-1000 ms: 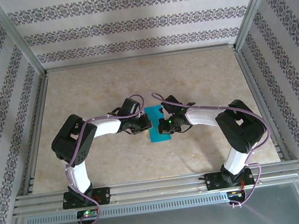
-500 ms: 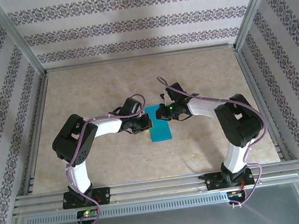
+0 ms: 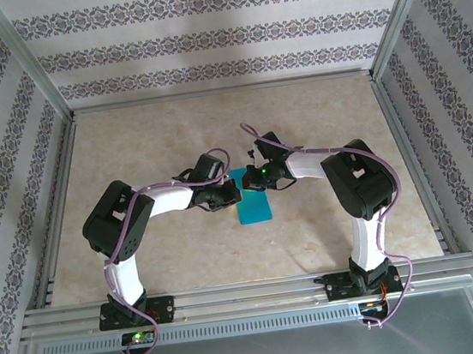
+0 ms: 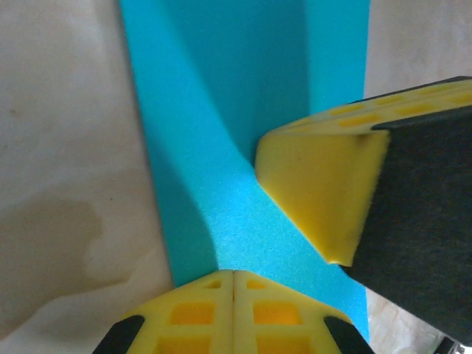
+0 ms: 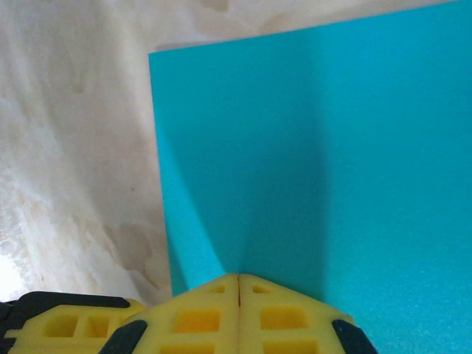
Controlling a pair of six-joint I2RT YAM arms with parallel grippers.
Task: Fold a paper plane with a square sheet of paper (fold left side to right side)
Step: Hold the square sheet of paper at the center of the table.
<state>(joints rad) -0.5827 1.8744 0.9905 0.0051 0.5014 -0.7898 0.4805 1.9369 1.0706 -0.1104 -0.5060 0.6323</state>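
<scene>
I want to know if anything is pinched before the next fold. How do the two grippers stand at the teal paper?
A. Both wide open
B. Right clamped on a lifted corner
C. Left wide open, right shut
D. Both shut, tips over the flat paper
D: in each wrist view the yellow fingers of the left gripper and the right gripper meet with no gap, and the teal paper lies flat on the table below them.
</scene>
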